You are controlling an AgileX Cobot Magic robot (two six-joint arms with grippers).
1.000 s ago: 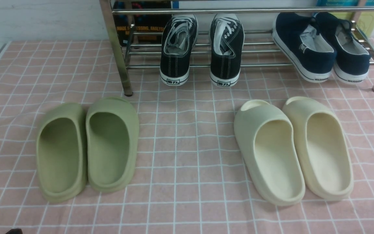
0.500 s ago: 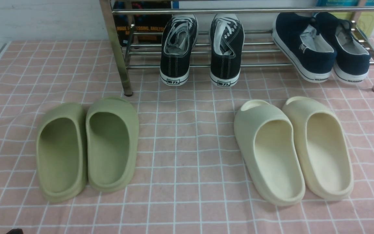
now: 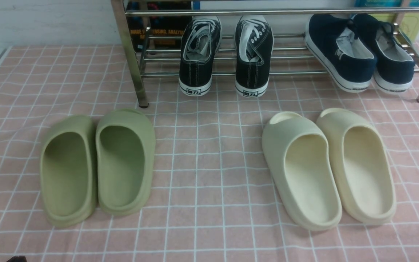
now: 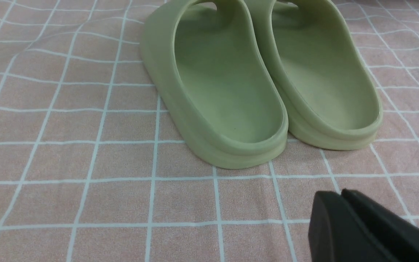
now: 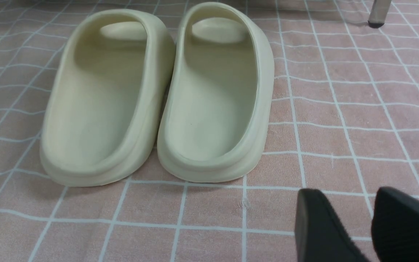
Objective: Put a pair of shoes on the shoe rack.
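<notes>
My left pincer (image 4: 336, 203) shows dark fingertips in its wrist view, nearly together, with hardly a gap between them. My right pincer (image 5: 349, 203) stands open, its two fingers apart and holding nothing. From the front, only a small dark tip of me shows, low on my left.

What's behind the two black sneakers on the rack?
Behind the black sneakers, thin steel bars of the shoe rack run across, with pink checked cloth showing between them. The bar stretches directly behind the shoes are covered, so I can't see those.
</notes>
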